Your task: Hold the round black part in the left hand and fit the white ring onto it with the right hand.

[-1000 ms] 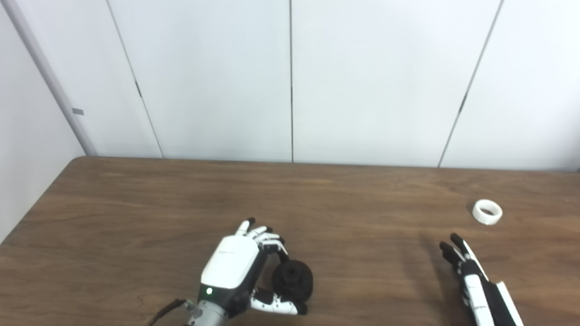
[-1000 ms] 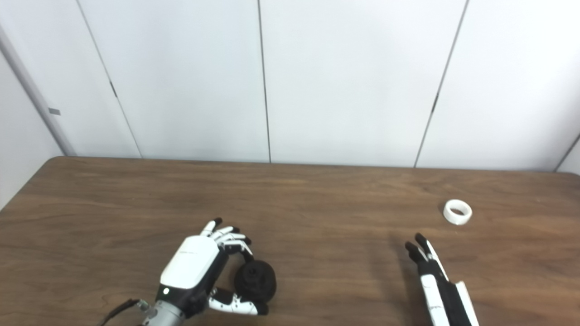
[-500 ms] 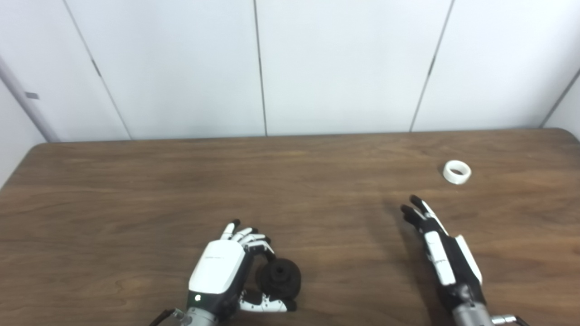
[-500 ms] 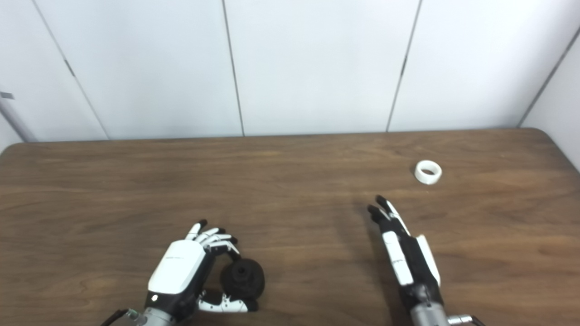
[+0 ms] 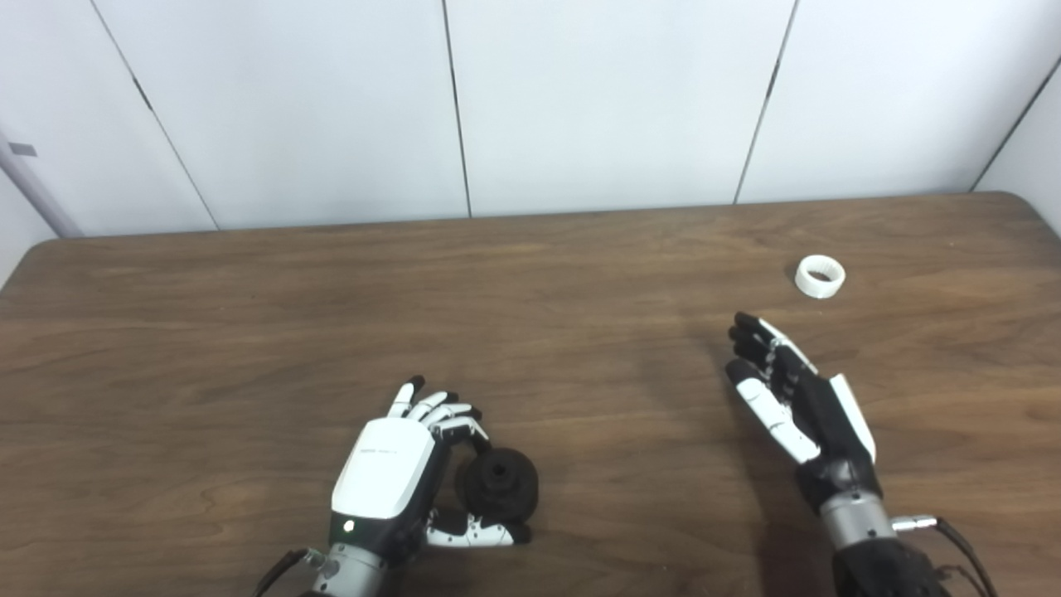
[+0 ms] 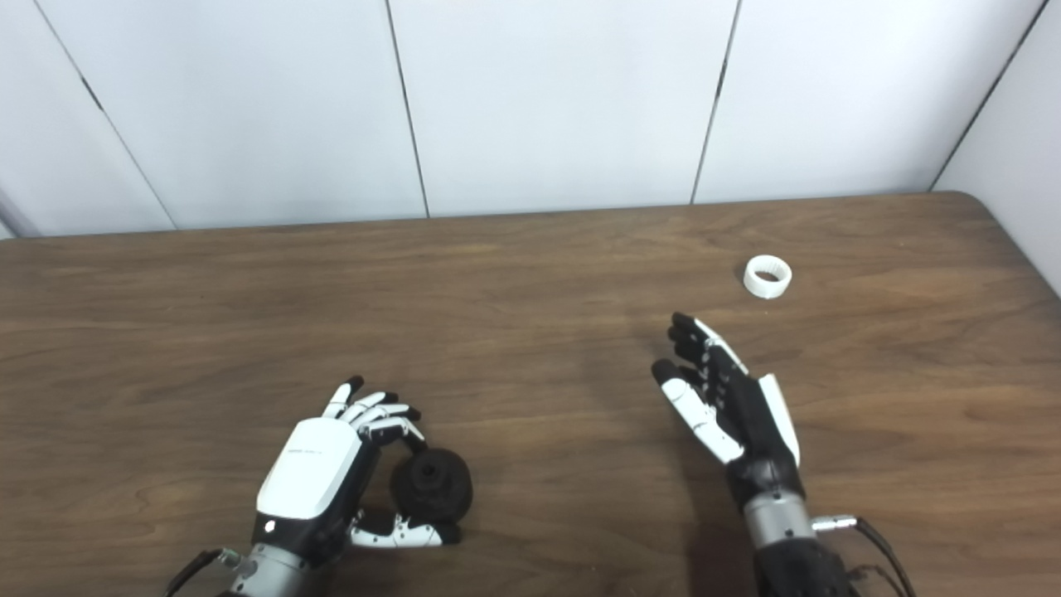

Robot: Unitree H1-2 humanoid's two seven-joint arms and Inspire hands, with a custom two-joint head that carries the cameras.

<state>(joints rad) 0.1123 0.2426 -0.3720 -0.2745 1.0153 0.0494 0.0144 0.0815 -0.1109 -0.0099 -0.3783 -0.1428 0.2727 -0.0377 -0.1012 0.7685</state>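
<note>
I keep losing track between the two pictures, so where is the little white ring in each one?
Left eye view: the white ring lies on the table at far right, beyond the right hand.
Right eye view: the same white ring sits further from the right edge, again beyond that hand.
Shared landmark: the round black part in the left hand, at bottom left of centre in both.

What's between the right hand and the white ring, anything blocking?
Nothing visible. Only bare table lies between the open right hand and the white ring, which sits alone just beyond the fingertips.
</note>
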